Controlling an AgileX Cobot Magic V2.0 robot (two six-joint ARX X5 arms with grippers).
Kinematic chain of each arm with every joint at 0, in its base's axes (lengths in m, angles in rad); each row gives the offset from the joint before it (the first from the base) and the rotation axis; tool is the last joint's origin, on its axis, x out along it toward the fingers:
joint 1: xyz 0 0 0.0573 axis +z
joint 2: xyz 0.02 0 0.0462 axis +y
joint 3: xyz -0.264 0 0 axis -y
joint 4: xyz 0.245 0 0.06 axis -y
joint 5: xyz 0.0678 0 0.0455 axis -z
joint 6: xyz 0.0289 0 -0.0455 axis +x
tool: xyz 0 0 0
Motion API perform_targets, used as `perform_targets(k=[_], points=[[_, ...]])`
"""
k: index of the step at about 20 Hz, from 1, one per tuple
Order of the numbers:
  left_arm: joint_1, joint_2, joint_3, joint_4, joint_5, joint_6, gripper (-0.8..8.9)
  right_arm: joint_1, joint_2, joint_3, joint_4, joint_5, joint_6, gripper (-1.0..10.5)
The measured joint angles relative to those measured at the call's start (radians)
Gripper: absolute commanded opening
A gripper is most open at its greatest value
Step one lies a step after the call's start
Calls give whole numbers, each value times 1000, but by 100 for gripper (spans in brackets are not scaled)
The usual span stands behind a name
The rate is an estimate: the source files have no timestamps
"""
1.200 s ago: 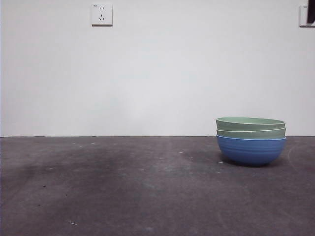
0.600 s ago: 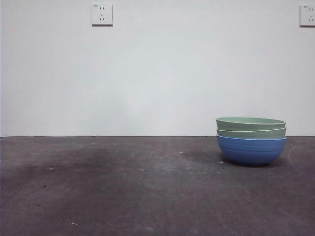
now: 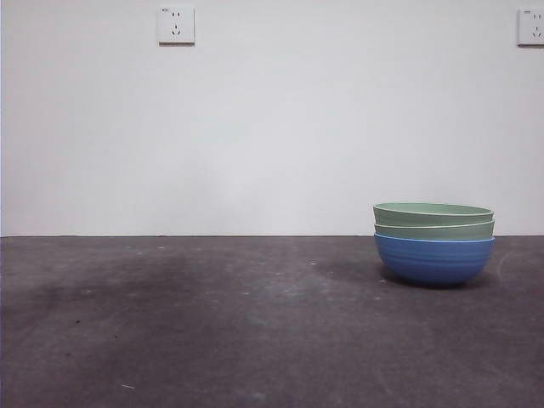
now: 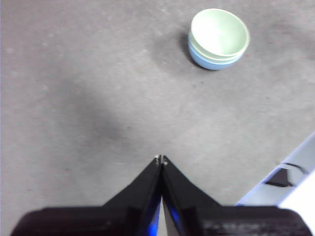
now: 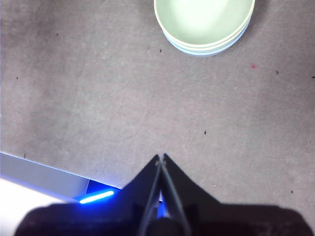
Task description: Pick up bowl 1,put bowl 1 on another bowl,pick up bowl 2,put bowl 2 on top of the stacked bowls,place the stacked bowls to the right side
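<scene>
The blue bowl [image 3: 433, 259] looks glossy and faintly ribbed; the two pale green bowls [image 3: 433, 219] nested in it look smooth, duller. The grey counter [image 3: 212, 323] is matt, rough, scuffed.

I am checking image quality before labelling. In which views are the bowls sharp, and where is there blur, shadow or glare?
Front view: the stacked bowls are sharp under even light, with a soft shadow at the base. Left wrist view: the stack is small and slightly soft; the shut left hand is blurred. Right wrist view: the stack is cut by the frame edge and pale; a blue light glows beside the shut right hand.
</scene>
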Motion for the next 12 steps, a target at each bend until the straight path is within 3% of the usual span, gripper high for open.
perform_targets(k=[2, 5, 8, 12], points=[[35, -21, -1, 53, -27, 12, -3, 0, 0, 0, 0, 0, 0, 3], [152, -137, -79, 323, -6, 25, -3, 0, 0, 0, 0, 0, 0, 3], [268, -329, -323, 703, 78, 37, -3, 0, 0, 0, 0, 0, 0, 3], [387, -586, -724, 1106, 45, 45, -3, 0, 0, 0, 0, 0, 0, 3]])
